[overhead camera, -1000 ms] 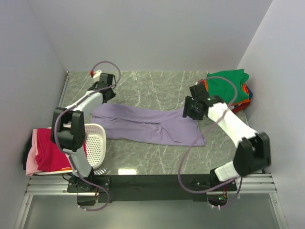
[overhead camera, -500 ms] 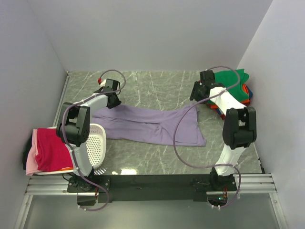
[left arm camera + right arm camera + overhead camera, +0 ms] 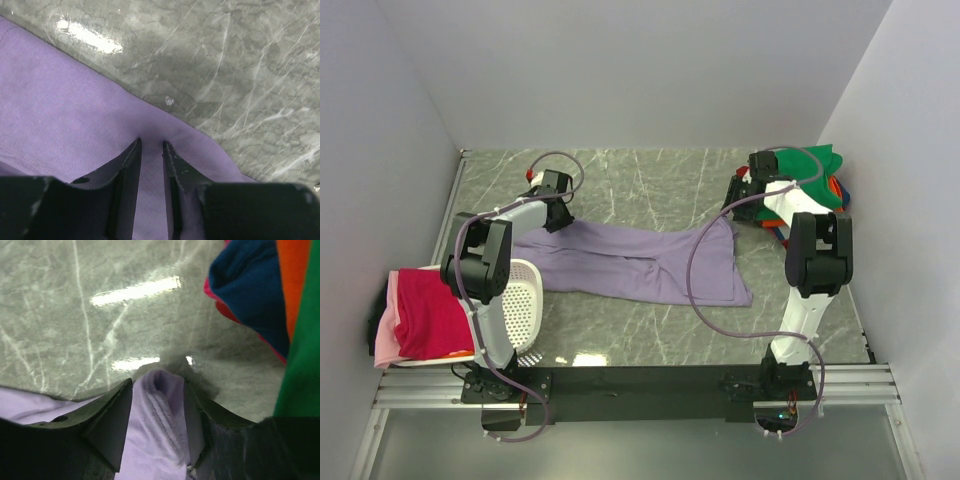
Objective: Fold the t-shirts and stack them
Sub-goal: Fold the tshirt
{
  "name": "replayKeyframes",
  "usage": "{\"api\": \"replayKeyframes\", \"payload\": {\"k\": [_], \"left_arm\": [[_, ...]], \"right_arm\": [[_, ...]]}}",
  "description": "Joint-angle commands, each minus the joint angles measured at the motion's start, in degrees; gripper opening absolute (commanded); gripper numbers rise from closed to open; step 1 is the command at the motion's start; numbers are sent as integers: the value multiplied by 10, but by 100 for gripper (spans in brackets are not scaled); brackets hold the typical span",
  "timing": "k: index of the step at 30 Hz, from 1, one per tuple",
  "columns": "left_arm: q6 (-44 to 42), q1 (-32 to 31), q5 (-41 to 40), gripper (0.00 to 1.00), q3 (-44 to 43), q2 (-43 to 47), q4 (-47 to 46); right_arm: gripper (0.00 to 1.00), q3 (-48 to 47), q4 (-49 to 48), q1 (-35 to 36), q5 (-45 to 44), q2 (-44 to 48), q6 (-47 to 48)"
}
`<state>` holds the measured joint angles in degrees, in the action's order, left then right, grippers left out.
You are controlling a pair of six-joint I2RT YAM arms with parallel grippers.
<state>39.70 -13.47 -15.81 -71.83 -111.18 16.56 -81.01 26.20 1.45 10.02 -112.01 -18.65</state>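
Observation:
The lavender-purple t-shirt [image 3: 640, 265] lies spread across the middle of the table. My left gripper [image 3: 558, 217] sits at its far left corner. In the left wrist view the jaws [image 3: 151, 144] are nearly closed with the purple cloth [image 3: 60, 125] lying flat beneath them. My right gripper [image 3: 733, 205] is at the shirt's far right corner. In the right wrist view it [image 3: 157, 382] is closing on a bunched hem of the shirt [image 3: 155, 440]. A stack with the green t-shirt [image 3: 800, 170] on top lies just right of it.
The stack at back right shows orange [image 3: 295, 260], blue [image 3: 250, 285] and red layers under the green one. A white perforated basket [image 3: 523, 300] stands at the left edge. A magenta-red shirt [image 3: 420, 312] over a pink one lies beside it. Walls close in on the left, right and far sides.
My right arm has swung back and to the right, coming down around the shirt's far right corner. My left gripper has come down onto the far left corner. The shirt's far edge is stretched out.

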Motion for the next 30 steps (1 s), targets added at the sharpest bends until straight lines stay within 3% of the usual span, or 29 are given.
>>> {"api": "replayKeyframes", "payload": {"k": [1,5,15,18,19,20,30], "left_arm": [[3,9,4,30,7,-13,-5],[0,21,7,30,13,-7,-7],[0,46,21,30,37,3,-21],[0,49,23,30,40,6,-23],[0,49,24,30,40,7,-24],[0,49,24,30,40,7,-24],[3,70,18,30,51,17,-25]], "right_arm": [[52,-9,-29,-4,34,-3,6],[38,-10,-24,-5,67,-11,3],[31,0,-1,-4,46,-15,13],[16,1,-3,-5,61,-13,15],[4,1,-3,-5,65,-12,16],[0,0,-3,-5,68,-11,17],[0,33,-17,-12,-60,80,-18]]}}
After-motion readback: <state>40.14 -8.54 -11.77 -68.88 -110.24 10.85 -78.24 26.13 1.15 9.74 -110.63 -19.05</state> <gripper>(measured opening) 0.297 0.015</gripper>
